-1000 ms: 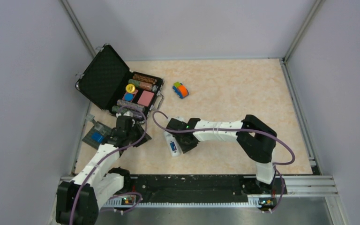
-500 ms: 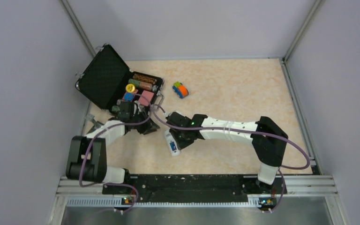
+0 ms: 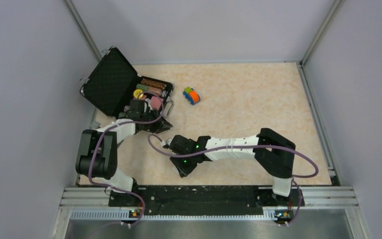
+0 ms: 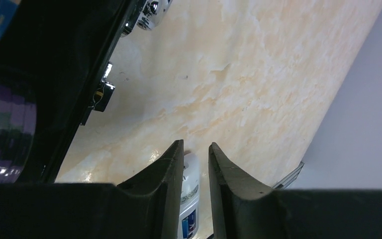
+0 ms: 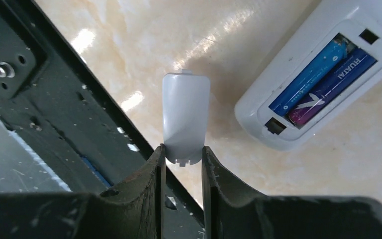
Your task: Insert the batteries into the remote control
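- From above, where are the two arms?
- The left gripper (image 3: 155, 123) is at the front edge of the open black foam-lined case (image 3: 110, 84). The right gripper (image 3: 181, 168) is low over the beige marbled table (image 3: 248, 114), near the black base rail (image 3: 204, 194). I cannot find the remote here; I think the right wrist covers it.
- And the left wrist camera?
- Its black fingers stand only a little apart, with nothing between them. Beyond them lies the slim white plastic remote control (image 4: 189, 196). Batteries show in its open compartment, their print too small to read.
- The right wrist camera?
- The fingers are closed on the small white plastic battery cover (image 5: 185, 117), at its notched end. Just beside it the remote lies back up with its compartment open. Both batteries sit inside, side by side: the blue cylinder (image 5: 311, 74) and the purple cylinder (image 5: 331, 89).
- Any writing?
- "HUATAI" in white on the purple one. The marks on the blue one I cannot read.
- So which step is this?
- I judge it is closing the lid. The cover should be turned along the compartment and its small tab put first into the slot. Then it is pressed flat, gently, so the remote does not slide.
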You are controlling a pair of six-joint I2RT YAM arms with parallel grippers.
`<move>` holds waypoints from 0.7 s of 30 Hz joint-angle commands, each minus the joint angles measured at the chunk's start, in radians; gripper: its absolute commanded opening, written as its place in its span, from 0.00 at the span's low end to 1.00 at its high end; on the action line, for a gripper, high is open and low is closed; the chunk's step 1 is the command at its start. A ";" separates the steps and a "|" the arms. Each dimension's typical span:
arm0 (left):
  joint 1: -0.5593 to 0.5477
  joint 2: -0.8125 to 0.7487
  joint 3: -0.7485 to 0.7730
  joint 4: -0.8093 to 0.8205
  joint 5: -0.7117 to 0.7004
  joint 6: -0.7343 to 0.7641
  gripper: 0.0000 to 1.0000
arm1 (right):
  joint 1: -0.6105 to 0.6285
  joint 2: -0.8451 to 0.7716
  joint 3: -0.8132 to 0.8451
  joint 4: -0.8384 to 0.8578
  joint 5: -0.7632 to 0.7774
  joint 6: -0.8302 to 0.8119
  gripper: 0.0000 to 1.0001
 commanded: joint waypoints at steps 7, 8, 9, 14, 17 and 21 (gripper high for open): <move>0.011 -0.005 0.005 0.009 -0.028 0.017 0.30 | 0.004 0.034 -0.060 0.080 0.091 -0.014 0.07; 0.012 -0.005 0.004 0.007 -0.030 0.017 0.30 | 0.002 0.034 -0.071 0.079 0.107 -0.008 0.07; 0.014 -0.005 0.004 0.005 -0.030 0.018 0.30 | 0.001 0.032 -0.082 0.079 0.124 0.001 0.06; 0.016 -0.004 0.002 -0.001 -0.028 0.020 0.30 | -0.031 -0.006 -0.123 0.074 0.181 0.022 0.05; 0.016 -0.006 -0.004 0.002 -0.022 0.016 0.30 | -0.049 -0.032 -0.130 0.065 0.188 0.010 0.05; 0.016 -0.010 -0.012 0.009 -0.013 0.008 0.30 | -0.054 -0.051 -0.126 0.053 0.175 -0.023 0.05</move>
